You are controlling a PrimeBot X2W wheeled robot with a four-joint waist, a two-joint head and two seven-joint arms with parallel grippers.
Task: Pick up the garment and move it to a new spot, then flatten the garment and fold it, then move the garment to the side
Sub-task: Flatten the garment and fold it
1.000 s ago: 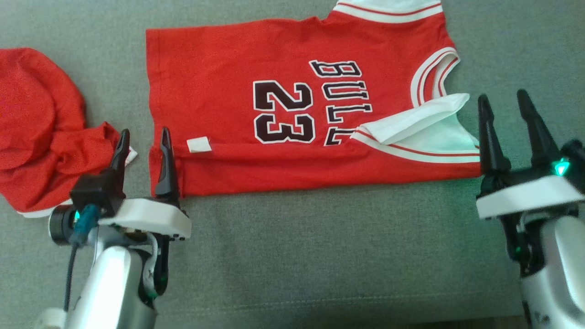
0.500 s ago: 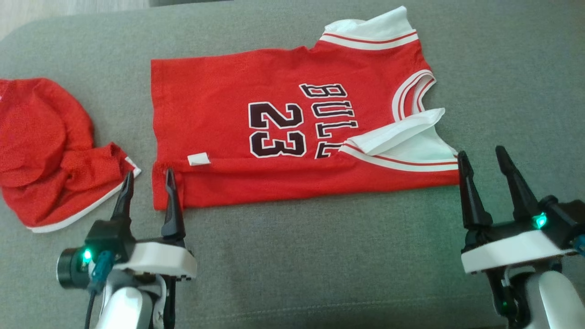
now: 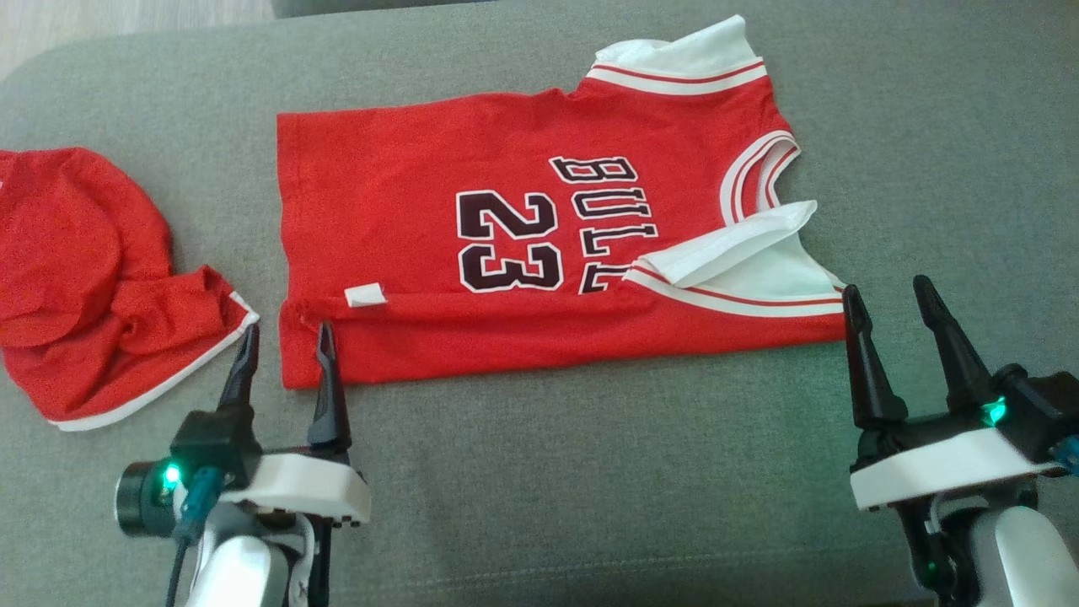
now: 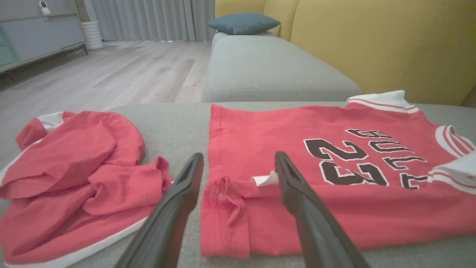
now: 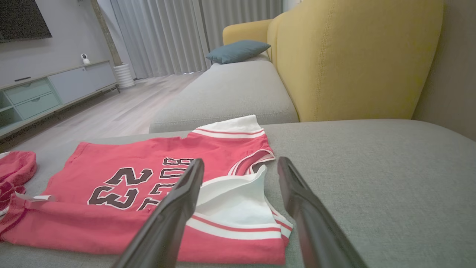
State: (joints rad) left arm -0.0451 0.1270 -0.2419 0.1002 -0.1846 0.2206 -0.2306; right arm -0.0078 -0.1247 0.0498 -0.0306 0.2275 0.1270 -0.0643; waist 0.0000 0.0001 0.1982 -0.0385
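By jersey [image 3: 379,211], left gripper [image 3: 287,331] wide, empty.

I'm seeing the jersey [image 3: 405,194] as soft, matt red cloth and the cushion [image 3: 590,472] as coarse grey woven fabric. I'm reading the crumpled garment [image 3: 76,278] as grainier red knit, and the fingers [image 4: 176,208] of the left gripper [image 4: 238,156] as smooth, dull black plastic.

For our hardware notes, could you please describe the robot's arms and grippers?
The left gripper and right gripper each have two tapering black fingers on a white block with a green light, above a pale forearm. The left also has a teal plug and dark cable.
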